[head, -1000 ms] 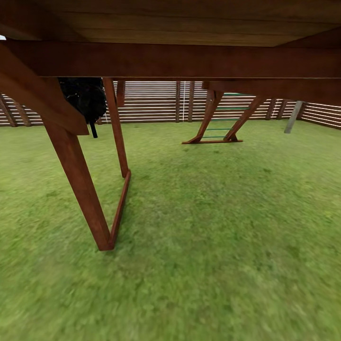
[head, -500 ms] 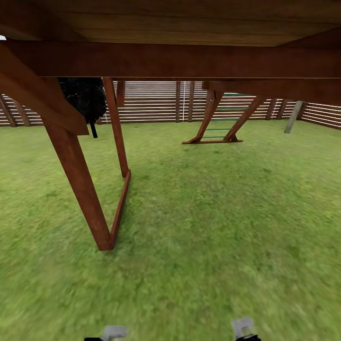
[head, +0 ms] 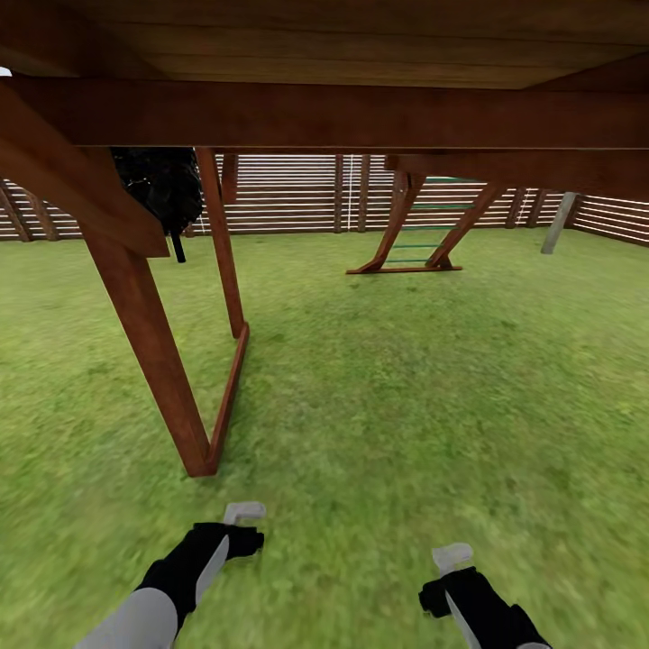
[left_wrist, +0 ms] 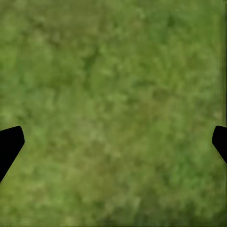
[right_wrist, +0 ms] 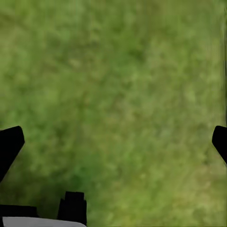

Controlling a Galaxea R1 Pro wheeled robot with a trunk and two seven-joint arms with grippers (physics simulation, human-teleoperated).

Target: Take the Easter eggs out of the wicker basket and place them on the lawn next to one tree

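Observation:
The three Easter eggs and the wicker basket are out of view. The lawn (head: 424, 397) spreads ahead of me as short green grass. Low in the head view, my left gripper (head: 243, 512) and right gripper (head: 451, 556) reach forward above the grass. In the wrist views both the left gripper (left_wrist: 113, 142) and the right gripper (right_wrist: 113, 142) have their black fingertips far apart, open, with bare grass between them. A pale grey-beige trunk (head: 559, 221) leans by the fence at the far right.
I stand under a brown wooden play frame: a slanted leg (head: 153, 351) and a ground rail (head: 230, 388) close at the left, a beam (head: 342, 113) overhead. A slanted ladder with green rungs stands farther off. A slatted fence (head: 288, 194) bounds the back, with a dark tree (head: 162, 185).
Both arms have come up from the bottom edge of the head view and reached forward over the grass. The surroundings have not shifted.

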